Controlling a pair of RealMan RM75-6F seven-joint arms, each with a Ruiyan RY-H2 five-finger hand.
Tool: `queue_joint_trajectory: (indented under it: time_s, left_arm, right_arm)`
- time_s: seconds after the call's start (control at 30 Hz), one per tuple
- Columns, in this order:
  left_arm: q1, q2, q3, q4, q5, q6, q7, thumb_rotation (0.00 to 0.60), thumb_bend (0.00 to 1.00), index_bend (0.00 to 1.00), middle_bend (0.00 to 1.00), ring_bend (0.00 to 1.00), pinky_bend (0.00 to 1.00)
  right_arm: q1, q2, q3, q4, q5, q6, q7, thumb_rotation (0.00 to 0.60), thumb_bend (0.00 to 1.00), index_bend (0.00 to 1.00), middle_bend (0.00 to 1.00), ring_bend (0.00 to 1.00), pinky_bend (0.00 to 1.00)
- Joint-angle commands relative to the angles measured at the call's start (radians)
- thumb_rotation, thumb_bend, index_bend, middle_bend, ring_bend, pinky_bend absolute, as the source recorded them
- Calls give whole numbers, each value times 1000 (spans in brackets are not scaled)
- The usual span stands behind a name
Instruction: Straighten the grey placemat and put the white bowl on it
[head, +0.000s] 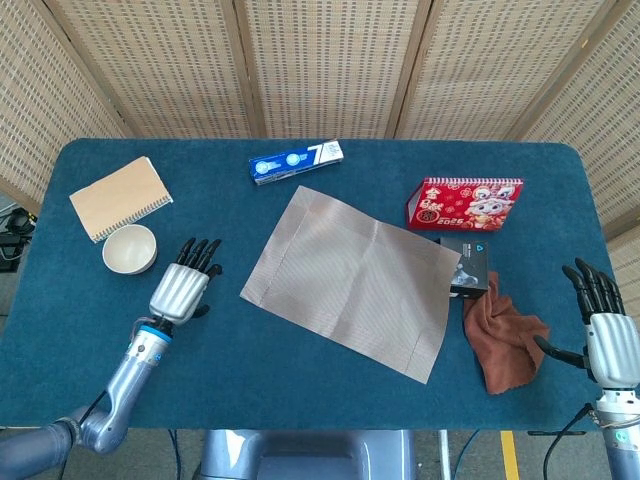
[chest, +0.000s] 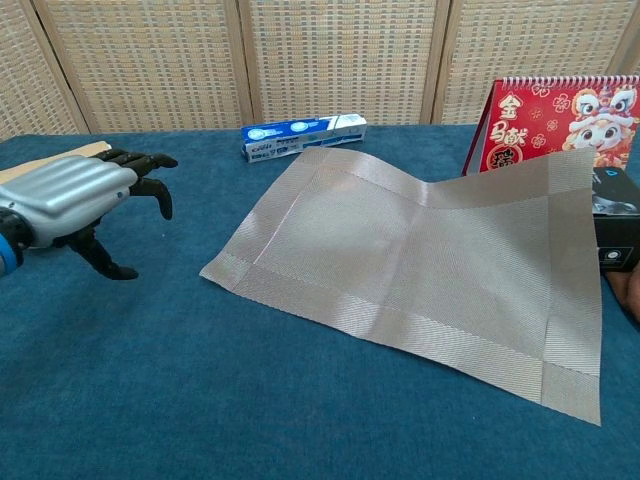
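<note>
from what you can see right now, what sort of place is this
Probably a staged tabletop test setup rather than a lived-in room: a table under dark blue cloth stands before woven rattan screen panels, with unrelated props such as a red desk calendar and a blue toothpaste box scattered on it.

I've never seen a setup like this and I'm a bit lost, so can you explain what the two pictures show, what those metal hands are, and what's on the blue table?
This is a two-armed robot with human-like hands, steered remotely by a person. One picture looks down from its head, the other looks forward from its chest.

The left hand hovers open between the white bowl and the grey placemat, holding nothing. The right hand waits open at the table's right edge.

The placemat lies crooked, one corner propped on a black box. Around it lie a notebook, a blue toothpaste box, a red calendar and a brown cloth.
</note>
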Motion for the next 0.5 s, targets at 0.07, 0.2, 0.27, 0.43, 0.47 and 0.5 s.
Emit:
queue_joint_trajectory:
  time_s: [0.07, 0.2, 0.27, 0.43, 0.47, 0.5]
  left_arm:
    - [-48, -90, -11, 99, -30, -26, 26, 600, 95, 314, 0, 0, 0]
    - [-78, -149, -11, 161, -32, -31, 27, 600, 95, 298, 0, 0, 0]
    - [-88, -171, -10, 182, -35, -33, 27, 600, 95, 293, 0, 0, 0]
    - [-110, -215, -10, 228, -39, -28, 33, 600, 95, 282, 0, 0, 0]
    - [-113, -222, -10, 237, -41, -29, 35, 600, 95, 283, 0, 0, 0]
    - [-119, -232, -10, 249, -43, -28, 40, 600, 95, 286, 0, 0, 0]
  right_arm:
    - [-1, 8, 5, -4, 2, -6, 24, 600, 120, 104, 0, 0, 0]
    - [-2, 12, 9, -6, 1, -7, 41, 600, 119, 104, 0, 0, 0]
    - [-2, 13, 12, -6, 1, -7, 47, 600, 119, 104, 0, 0, 0]
    - [-3, 17, 14, -11, 2, -12, 66, 600, 119, 104, 0, 0, 0]
    - [-4, 19, 14, -12, 1, -13, 69, 600, 119, 104, 0, 0, 0]
    - [-4, 19, 15, -13, 1, -14, 73, 600, 119, 104, 0, 0, 0]
